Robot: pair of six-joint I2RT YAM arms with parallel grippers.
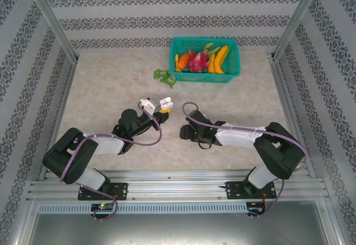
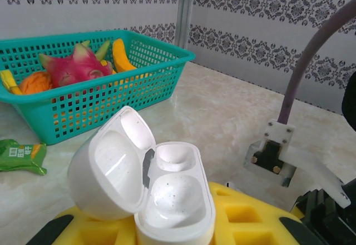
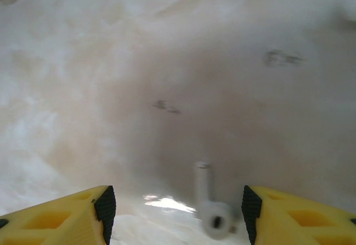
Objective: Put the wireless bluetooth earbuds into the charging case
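L hand (image 2: pixel 175 235) clenched on open charging case (image 2: pixel 172 195); R hand (image 3: pixel 175 211) released, straddling white earbud (image 3: pixel 211 209) on table (image 3: pixel 167 61).

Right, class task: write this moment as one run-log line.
left gripper: shut on open, empty case | right gripper: open around white earbud lying on table | status: earbud not yet in case

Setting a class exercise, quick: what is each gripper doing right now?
Left gripper: shut on the open charging case.
Right gripper: open over a white earbud, not gripping it.
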